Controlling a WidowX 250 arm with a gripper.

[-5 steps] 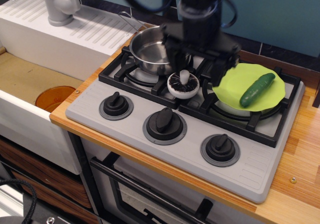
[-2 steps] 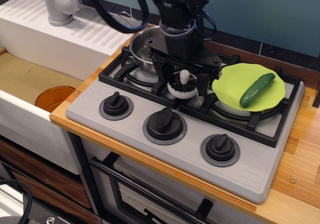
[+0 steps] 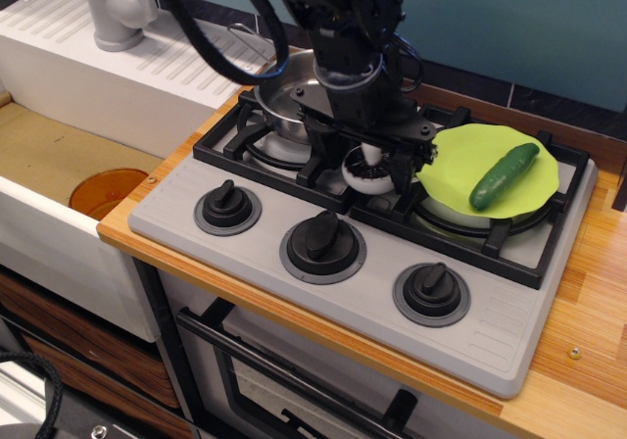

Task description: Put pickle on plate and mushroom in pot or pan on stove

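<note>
Fingers [image 3: 330, 150] of my black gripper [image 3: 366, 159] sit low over the middle of the grey toy stove [image 3: 323, 282], one on each side of the small white-and-brown toy mushroom [image 3: 368, 171]. They look wide apart, on either side of its cap, though I cannot tell whether they actually press on it. I see the mushroom resting on the black burner grate [image 3: 235, 135] between the two burners. Just behind it, toward the counter's back edge, stands the shiny round stainless-steel pot [image 3: 284, 96] on the left burner. On the right burner lies the thin lime-green plate [image 3: 460, 170], with the dark green glossy pickle [image 3: 504, 175] lying across it. Wooden counter [image 3: 588, 341] shows along the right edge.
</note>
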